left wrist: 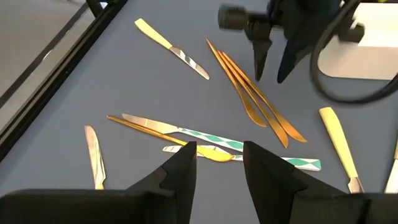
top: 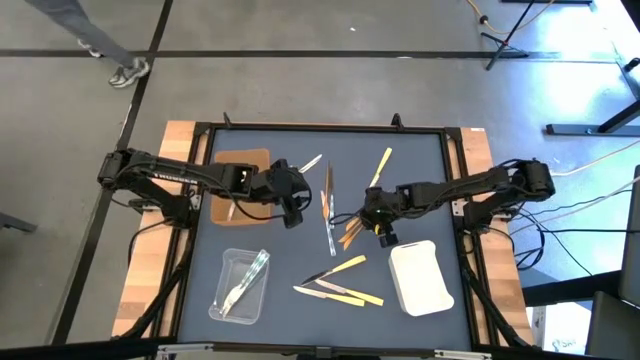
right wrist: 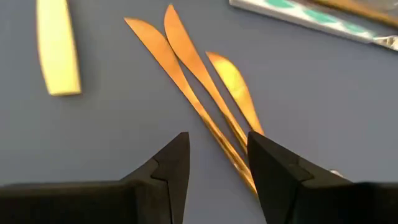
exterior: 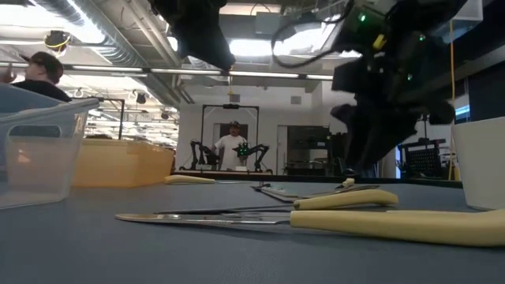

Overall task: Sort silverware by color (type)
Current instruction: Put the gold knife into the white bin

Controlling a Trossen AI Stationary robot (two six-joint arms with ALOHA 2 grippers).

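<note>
Seen from above, the right gripper [top: 372, 222], fingers parted and empty, hovers over three gold metal knives [right wrist: 199, 93] at table centre, at nine o'clock from the white tray [top: 420, 277]. Picking seems underway; next, lowering and closing. The left gripper [top: 291, 213] waits open.

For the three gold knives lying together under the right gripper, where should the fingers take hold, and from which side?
Probably from straight above, at the blade ends of the gold knives, where they fan apart; toward the handles they bunch and overlap. The open right gripper hovers over that bunched part, so one finger should go down on each side of a single knife.
</note>
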